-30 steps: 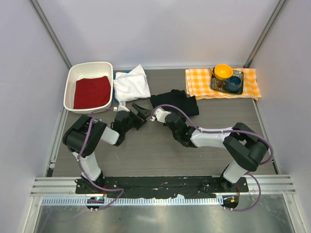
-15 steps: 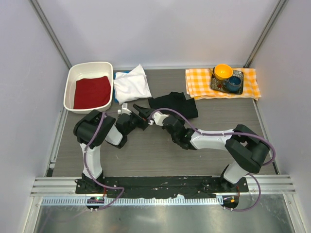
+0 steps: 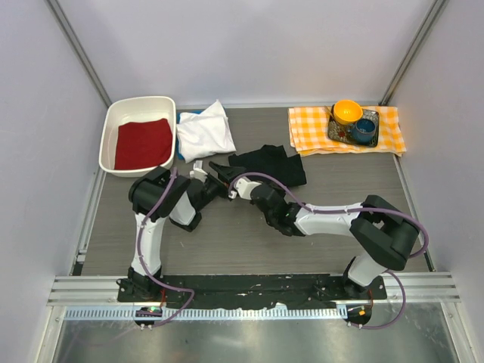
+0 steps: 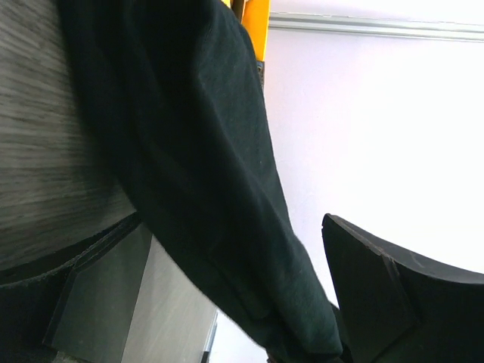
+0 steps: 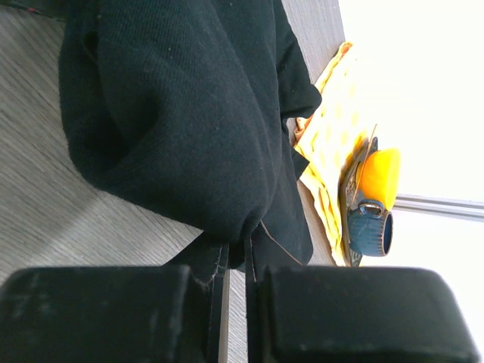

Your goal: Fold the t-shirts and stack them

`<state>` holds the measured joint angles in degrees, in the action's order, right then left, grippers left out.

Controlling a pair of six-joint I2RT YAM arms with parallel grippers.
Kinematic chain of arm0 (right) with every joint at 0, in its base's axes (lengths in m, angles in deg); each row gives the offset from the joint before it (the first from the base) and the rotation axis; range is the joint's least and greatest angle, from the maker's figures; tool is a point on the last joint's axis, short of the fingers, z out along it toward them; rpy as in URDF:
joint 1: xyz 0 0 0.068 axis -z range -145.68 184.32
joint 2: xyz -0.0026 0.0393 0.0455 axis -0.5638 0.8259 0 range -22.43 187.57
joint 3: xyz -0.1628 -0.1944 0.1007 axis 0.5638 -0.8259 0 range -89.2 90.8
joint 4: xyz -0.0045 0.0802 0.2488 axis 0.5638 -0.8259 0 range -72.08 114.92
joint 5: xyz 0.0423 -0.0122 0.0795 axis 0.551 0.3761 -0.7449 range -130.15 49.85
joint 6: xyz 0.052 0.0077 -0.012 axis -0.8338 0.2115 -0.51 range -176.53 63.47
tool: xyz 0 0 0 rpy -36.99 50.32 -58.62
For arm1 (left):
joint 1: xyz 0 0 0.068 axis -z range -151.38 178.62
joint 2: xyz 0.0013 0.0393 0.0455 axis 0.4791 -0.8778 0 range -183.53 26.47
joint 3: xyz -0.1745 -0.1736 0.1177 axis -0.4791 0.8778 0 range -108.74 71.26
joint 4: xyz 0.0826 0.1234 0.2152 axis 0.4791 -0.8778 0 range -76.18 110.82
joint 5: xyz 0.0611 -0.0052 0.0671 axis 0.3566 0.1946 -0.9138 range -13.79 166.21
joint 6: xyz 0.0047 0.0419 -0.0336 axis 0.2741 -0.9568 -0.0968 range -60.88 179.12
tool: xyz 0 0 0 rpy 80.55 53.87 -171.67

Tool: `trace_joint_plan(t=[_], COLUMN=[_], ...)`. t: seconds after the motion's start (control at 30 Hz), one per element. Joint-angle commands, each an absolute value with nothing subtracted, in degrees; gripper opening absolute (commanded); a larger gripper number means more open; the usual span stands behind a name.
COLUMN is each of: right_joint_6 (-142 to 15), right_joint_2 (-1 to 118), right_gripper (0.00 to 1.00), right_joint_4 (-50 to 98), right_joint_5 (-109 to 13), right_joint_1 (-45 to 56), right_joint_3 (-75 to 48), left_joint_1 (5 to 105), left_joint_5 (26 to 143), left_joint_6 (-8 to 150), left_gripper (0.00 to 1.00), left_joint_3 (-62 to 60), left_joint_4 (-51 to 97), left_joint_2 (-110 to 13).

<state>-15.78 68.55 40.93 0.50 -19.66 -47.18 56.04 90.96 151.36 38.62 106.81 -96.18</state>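
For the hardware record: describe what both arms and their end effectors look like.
The left arm and right arm both alternate bulky black joint housings with smooth white links. A thin purple cable loops loosely along each arm. The left end effector and right end effector are matte black, each with two flat, blocky fingers. Both arms are bolted to a black base plate.

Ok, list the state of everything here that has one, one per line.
black t-shirt, crumpled, unfolded.
left gripper, open around the black t-shirt's fold.
right gripper, shut on its edge.
white t-shirt, loosely folded beside the bin.
blue t-shirt, mostly hidden under the white one.
red cloth, flat in the bin.
checked cloth, spread flat under the tray.
orange bowl, on the tray.
blue cup, upright on the tray.
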Motion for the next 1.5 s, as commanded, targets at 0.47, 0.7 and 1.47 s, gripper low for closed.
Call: trace_joint_plan(t=[0.47, 0.7, 1.47], right_joint_6=[-17.24, -18.91, -21.81], right_joint_2=[60.28, 60.97, 62.03], right_gripper=[0.01, 0.01, 0.01], right_joint_4=[42.06, 41.97, 40.47], right_joint_5=[6.44, 6.79, 7.75], right_joint_1=[-25.62, -27.64, -31.86], right_joint_3=[-50.7, -50.79, -51.32], left_joint_1=[56.31, 56.4, 55.87], left_joint_5=[93.79, 95.46, 105.21], left_joint_6=[149.2, 148.24, 145.33], left_gripper=[1.0, 1.0, 0.57], left_joint_3=[34.44, 32.51, 30.13], left_joint_4=[89.99, 87.44, 80.93], left_joint_2=[-100.97, -100.53, -100.18])
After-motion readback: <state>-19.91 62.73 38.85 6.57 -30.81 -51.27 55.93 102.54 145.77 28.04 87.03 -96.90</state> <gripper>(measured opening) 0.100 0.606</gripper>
